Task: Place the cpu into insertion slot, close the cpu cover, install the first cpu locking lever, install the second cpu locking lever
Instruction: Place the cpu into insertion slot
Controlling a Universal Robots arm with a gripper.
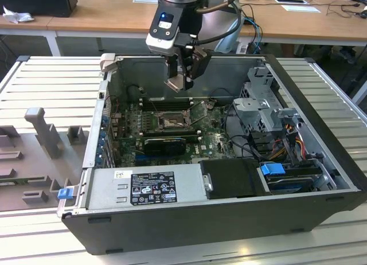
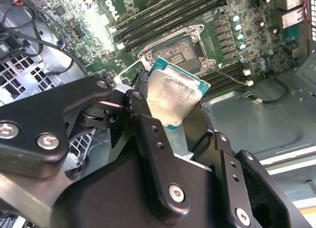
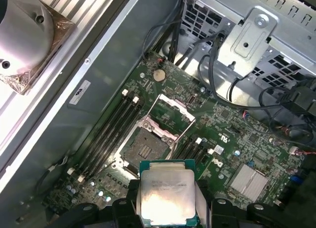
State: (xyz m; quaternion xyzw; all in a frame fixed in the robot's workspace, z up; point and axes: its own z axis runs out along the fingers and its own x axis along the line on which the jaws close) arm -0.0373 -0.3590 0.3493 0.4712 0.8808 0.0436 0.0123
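Note:
My gripper (image 1: pixel 179 81) hangs inside the open computer case, above the motherboard, shut on the cpu (image 1: pixel 176 84). In both wrist views the cpu (image 2: pixel 173 95) (image 3: pixel 167 201) is a square chip with a silver metal top and a green rim, pinched at two opposite edges by the black fingers (image 2: pixel 143 97) (image 3: pixel 129 191). The insertion slot (image 3: pixel 144 150) (image 2: pixel 180 51) (image 1: pixel 170 122) lies below and apart from the chip, its brownish pin field bare. The cpu cover (image 3: pixel 173 112) is swung up and open beside the socket.
Long black memory slots (image 3: pixel 111 127) flank the socket. A silver power supply box (image 1: pixel 146 187) and a black box (image 1: pixel 232 179) fill the case's near side. A metal drive cage (image 1: pixel 266 104) with cables stands on the exterior view's right. Grey fixtures (image 1: pixel 43 130) sit outside the case.

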